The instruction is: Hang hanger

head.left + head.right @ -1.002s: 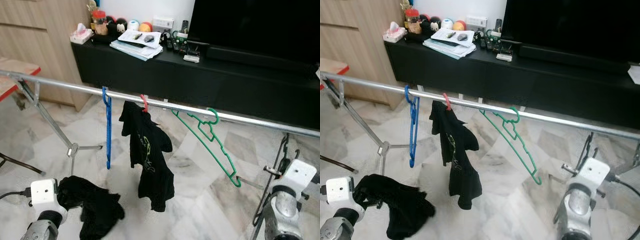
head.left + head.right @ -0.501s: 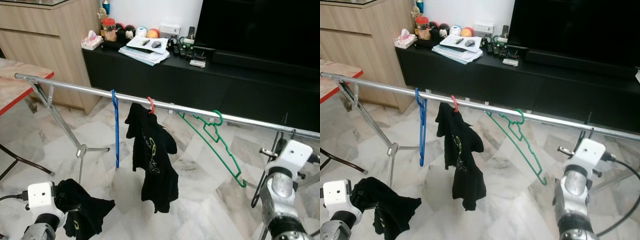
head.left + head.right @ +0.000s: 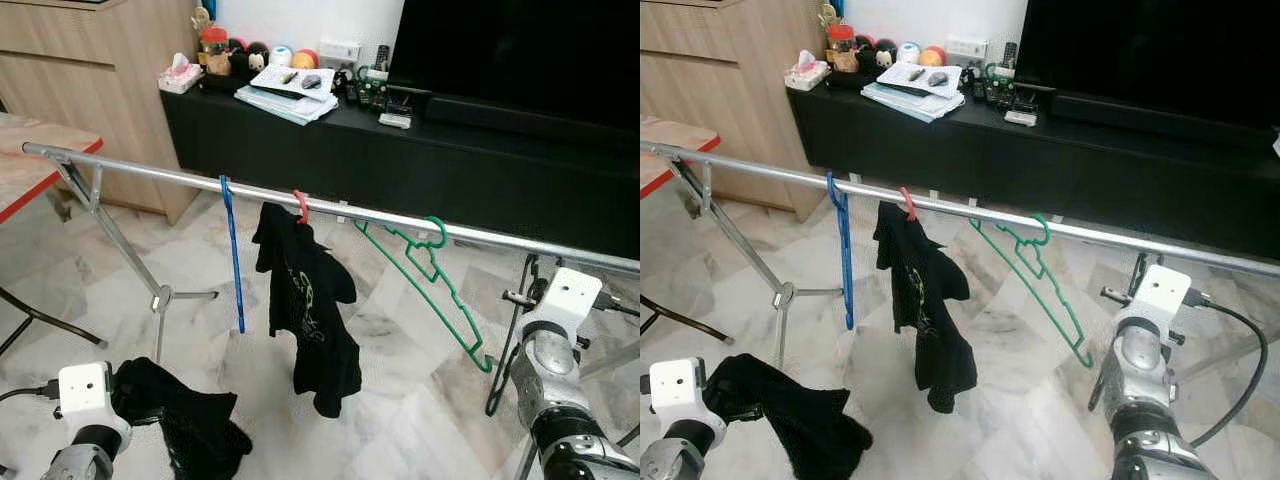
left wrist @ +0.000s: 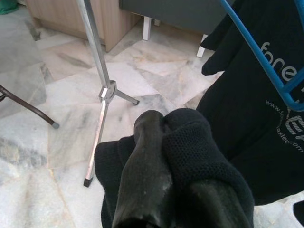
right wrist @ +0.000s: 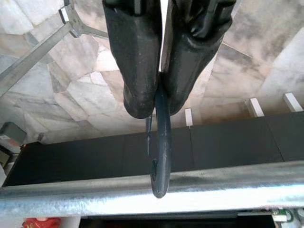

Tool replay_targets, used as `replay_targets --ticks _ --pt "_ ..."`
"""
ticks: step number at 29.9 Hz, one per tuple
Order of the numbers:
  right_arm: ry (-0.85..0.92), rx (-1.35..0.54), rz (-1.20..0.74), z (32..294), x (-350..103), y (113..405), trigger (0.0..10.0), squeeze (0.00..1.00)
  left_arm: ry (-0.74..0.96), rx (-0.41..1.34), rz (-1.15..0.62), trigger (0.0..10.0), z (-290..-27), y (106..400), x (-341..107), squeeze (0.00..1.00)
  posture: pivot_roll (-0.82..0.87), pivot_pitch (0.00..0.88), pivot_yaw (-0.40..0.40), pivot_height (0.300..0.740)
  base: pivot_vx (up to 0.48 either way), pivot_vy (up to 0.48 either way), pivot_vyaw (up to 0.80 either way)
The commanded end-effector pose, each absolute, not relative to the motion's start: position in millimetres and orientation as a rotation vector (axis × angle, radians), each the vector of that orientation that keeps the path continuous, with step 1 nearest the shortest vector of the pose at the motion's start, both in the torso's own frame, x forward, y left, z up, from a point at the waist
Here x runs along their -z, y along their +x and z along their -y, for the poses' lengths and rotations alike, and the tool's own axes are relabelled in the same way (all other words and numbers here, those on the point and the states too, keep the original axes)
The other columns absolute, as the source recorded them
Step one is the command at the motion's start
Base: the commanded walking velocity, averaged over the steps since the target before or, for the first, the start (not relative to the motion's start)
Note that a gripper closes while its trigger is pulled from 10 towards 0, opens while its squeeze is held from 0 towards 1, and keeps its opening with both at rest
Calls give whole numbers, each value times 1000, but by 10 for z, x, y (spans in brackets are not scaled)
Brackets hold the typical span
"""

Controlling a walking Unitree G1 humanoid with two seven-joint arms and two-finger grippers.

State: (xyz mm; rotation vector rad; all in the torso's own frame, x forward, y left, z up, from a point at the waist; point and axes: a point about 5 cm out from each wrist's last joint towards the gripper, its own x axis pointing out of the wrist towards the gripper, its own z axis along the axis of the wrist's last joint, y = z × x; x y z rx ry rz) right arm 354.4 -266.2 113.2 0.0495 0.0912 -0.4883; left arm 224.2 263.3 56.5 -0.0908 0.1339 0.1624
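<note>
At the right end of the silver rail, our right end effector has its two fingers pinched shut on the dark hanger, whose hook tip reaches the bar; from the wrist view we cannot tell whether it is hooked over or just touching. In the head views the hanger's black frame dangles below the rail beside our wrist. We judge the hang to be at its last stage: seat the hook, let go, draw back.

Our left end effector is closed on a black garment held up well above the floor. Along the rail hang a green hanger, nearest ours, then a black T-shirt on a red hook, and a blue hanger. The stretch right of the green hanger is free, though the dark TV surface stands close behind.
</note>
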Motion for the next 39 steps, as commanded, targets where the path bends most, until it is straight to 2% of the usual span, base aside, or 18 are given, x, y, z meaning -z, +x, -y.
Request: replay_targets --ticks 1,11,25,39 --pt "59 497 -14 2709 -1303 3594 10000 0 -87 -168 -120 10000 -2642 2228 -597 0 12 131 -29 740 0 0 0" --pt "81 514 -8 2702 -1313 3603 10000 0 -88 -168 -123 10000 -2636 2233 -600 0 15 139 -27 740 0 0 0" --pt "54 364 -95 2512 -1399 3772 10000 0 -92 -169 -125 10000 -2624 2235 -598 0 16 143 -29 740 0 0 0" --pt "72 357 -174 2465 -1183 3697 10000 0 -97 -170 -130 10000 -2607 2222 -579 0 14 147 -32 740 0 0 0"
